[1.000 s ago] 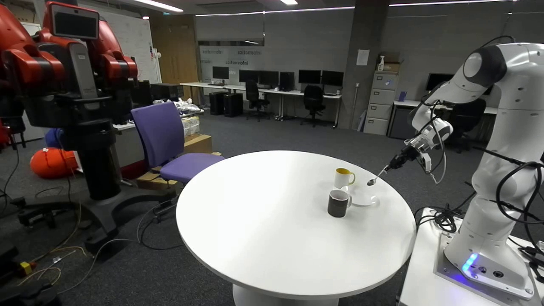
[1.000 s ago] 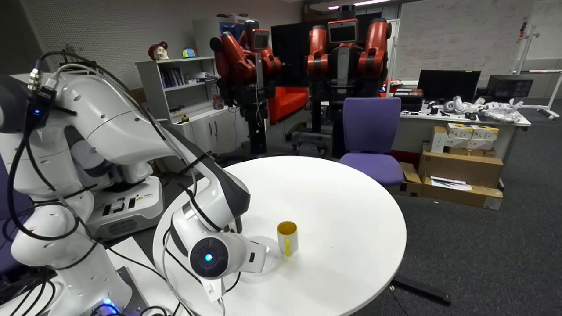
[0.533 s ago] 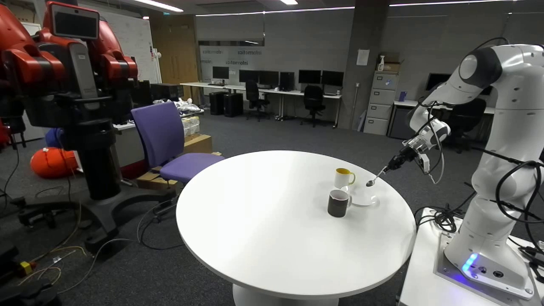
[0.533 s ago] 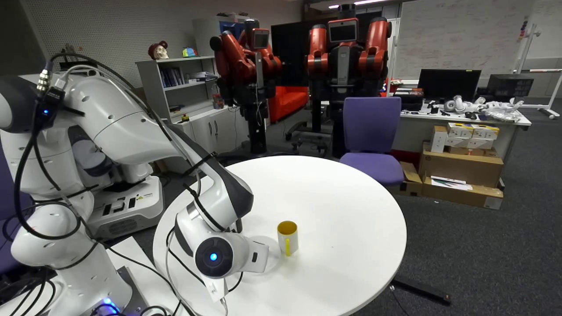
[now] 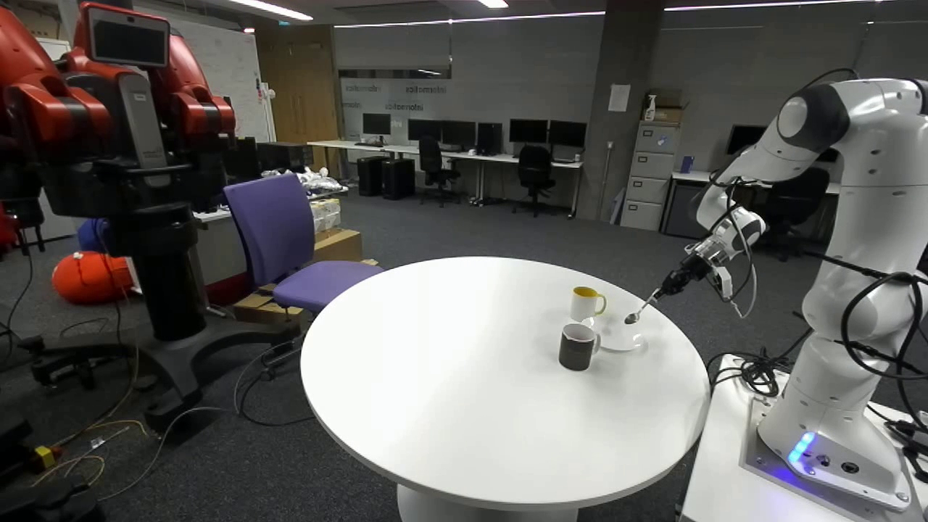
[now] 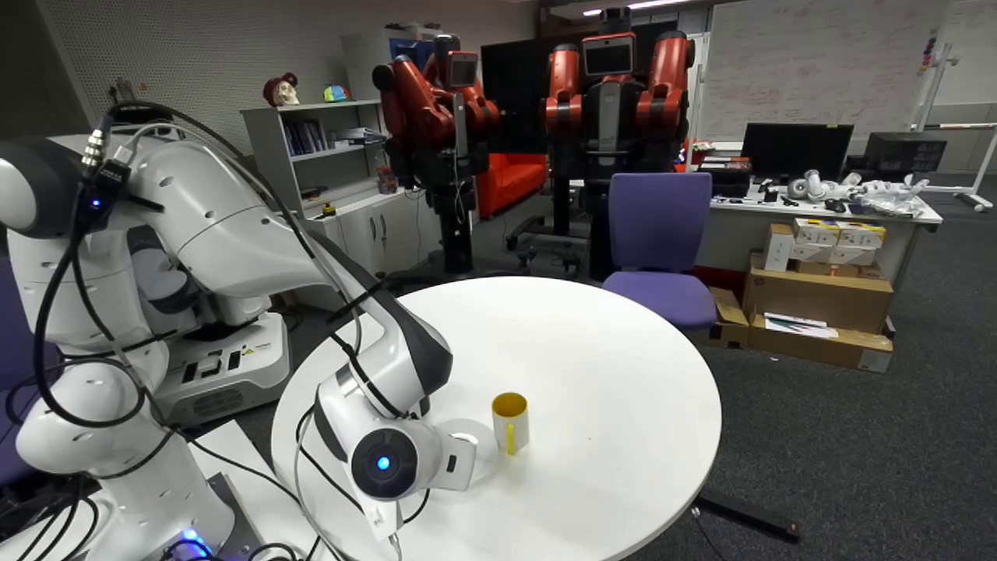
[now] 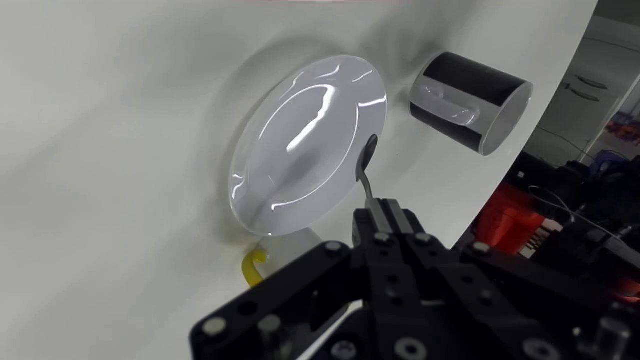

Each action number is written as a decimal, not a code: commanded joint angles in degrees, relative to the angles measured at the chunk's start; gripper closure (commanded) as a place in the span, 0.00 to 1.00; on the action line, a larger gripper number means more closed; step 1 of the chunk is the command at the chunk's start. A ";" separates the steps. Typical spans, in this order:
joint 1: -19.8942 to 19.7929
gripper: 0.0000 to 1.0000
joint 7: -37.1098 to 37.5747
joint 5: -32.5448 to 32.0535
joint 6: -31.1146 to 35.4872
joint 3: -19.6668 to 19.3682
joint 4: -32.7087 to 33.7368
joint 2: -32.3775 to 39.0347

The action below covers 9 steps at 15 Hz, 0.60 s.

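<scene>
Grey floor [image 5: 464,232], round white table [image 5: 435,406]. In an exterior view, points a spoon [image 5: 632,318] down by a white plate [image 5: 620,341]. In an exterior view, hides the spoon behind the arm [image 6: 234,249]. In the wrist view, pinches it tight in the gripper [image 7: 384,205]. Looks like the carrying step; calls for going slow next.

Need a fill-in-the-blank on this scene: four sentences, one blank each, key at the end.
1. The end effector is closed on the handle of a ____, whose bowl overlaps the plate in the wrist view.
2. Inside, the yellow-handled mug is ____ in colour.
3. The dark mug stands ____ on the round table, not tipped over.
4. The chair beside the round table is ____ in colour.

Missing words: spoon; yellow; upright; purple.
</scene>
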 commanded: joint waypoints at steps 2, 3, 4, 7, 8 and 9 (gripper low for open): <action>-3.76 1.00 -0.18 1.57 -2.39 1.25 2.26 3.30; -4.39 1.00 -0.33 1.97 -2.90 1.38 2.80 4.16; -4.90 1.00 -0.39 2.37 -3.20 1.59 3.28 4.91; -6.18 1.00 -0.31 3.85 -4.05 2.40 5.15 7.14; -6.48 1.00 -0.17 4.48 -4.48 2.72 5.89 8.10; -6.75 1.00 -0.02 5.05 -4.80 3.06 6.51 8.78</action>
